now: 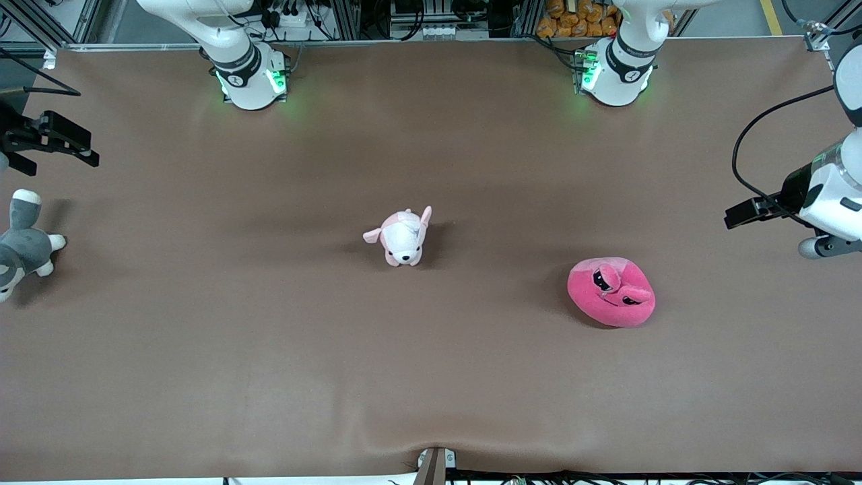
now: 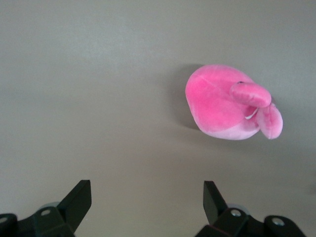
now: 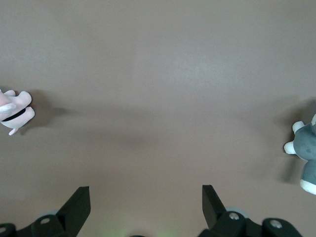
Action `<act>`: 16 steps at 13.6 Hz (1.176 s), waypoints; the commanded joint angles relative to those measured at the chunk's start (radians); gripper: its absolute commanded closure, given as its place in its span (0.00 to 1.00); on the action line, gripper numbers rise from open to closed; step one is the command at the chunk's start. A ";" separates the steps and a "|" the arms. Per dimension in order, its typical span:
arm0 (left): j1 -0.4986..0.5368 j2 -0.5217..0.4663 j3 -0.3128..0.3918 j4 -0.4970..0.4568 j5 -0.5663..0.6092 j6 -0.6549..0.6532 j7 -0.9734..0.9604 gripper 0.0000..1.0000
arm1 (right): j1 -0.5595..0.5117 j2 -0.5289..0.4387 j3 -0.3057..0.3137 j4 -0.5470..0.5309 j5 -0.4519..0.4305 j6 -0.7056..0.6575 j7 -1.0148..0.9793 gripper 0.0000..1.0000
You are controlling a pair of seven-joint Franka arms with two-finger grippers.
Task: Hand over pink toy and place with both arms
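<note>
Pink toy (image 1: 611,292) lies on the worktop (image 1: 269,350) toward the left arm's end, resting loose, nothing touching it. Face with dark eyes points up and toward the front camera. Long axis judged to run roughly 10 to 4 o'clock in the front view.

Left end effector (image 1: 741,215) hangs over the left arm's edge of the worktop, empty. From it the toy lies at about 8 o'clock in the front view. In the left wrist view both fingers (image 2: 79,200) stand wide apart with bare worktop between; the toy (image 2: 227,106) sits ahead of the fingers at about 1 o'clock, off the centre line.

Right end effector (image 1: 57,138) waits over the right arm's edge, empty, fingers (image 3: 79,202) likewise spread wide. It is well apart from the toy.

Judgement: left arm is clearly the nearer, so it should make the first pick, and must shift sideways to centre the toy between its fingers.

Other items: pale puppy plush (image 1: 403,237) mid-worktop; grey-and-white plush (image 1: 23,246) at the right arm's edge.

No containers in view.
</note>
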 commanded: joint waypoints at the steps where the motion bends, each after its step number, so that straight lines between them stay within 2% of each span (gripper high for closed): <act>1: -0.005 0.029 -0.002 0.009 -0.016 0.038 -0.054 0.00 | 0.004 0.015 0.009 0.000 0.013 0.002 0.086 0.00; 5: -0.009 0.055 -0.006 0.008 -0.016 0.072 -0.207 0.00 | 0.044 0.015 0.019 0.003 0.028 0.005 0.232 0.00; 9: -0.023 0.095 -0.012 0.008 -0.018 0.076 -0.437 0.00 | 0.037 0.009 0.024 0.013 0.189 -0.021 0.346 0.00; 16: -0.016 0.153 -0.012 0.005 -0.140 0.162 -0.707 0.00 | 0.037 0.014 0.024 0.007 0.357 -0.093 0.349 0.00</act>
